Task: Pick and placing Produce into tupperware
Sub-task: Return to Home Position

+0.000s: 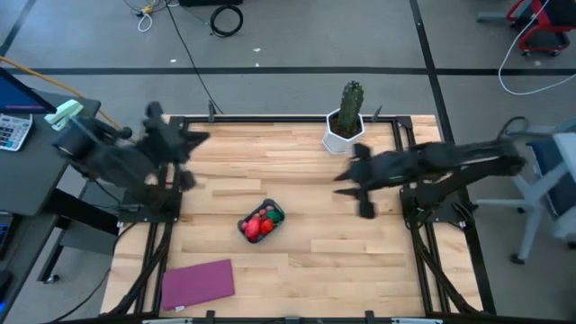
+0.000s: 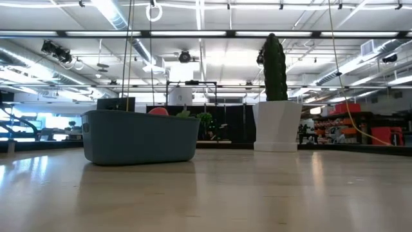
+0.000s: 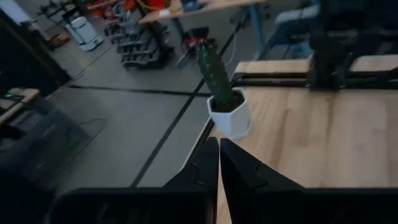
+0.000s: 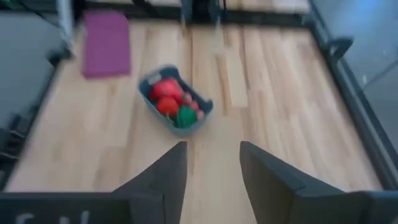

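Observation:
The teal-blue tupperware (image 1: 261, 222) stands on the table's middle, holding red produce (image 1: 256, 226) and one green piece (image 1: 274, 216); the right wrist view shows the tupperware (image 4: 176, 100) with red produce (image 4: 166, 96) and the green piece (image 4: 186, 116) inside. In the low view only the tupperware's wall (image 2: 140, 137) and the tops of pieces show. My left gripper (image 3: 219, 155) is shut, raised over the table's far left part, holding nothing. My right gripper (image 4: 212, 157) is open, raised over the right side, well away from the tupperware.
A tall green cactus in a white pot (image 1: 346, 121) stands at the far edge, also the cactus (image 3: 222, 96) in the left wrist view. A flat purple mat (image 1: 198, 282) lies near the near left corner. Bare wood surrounds the tupperware.

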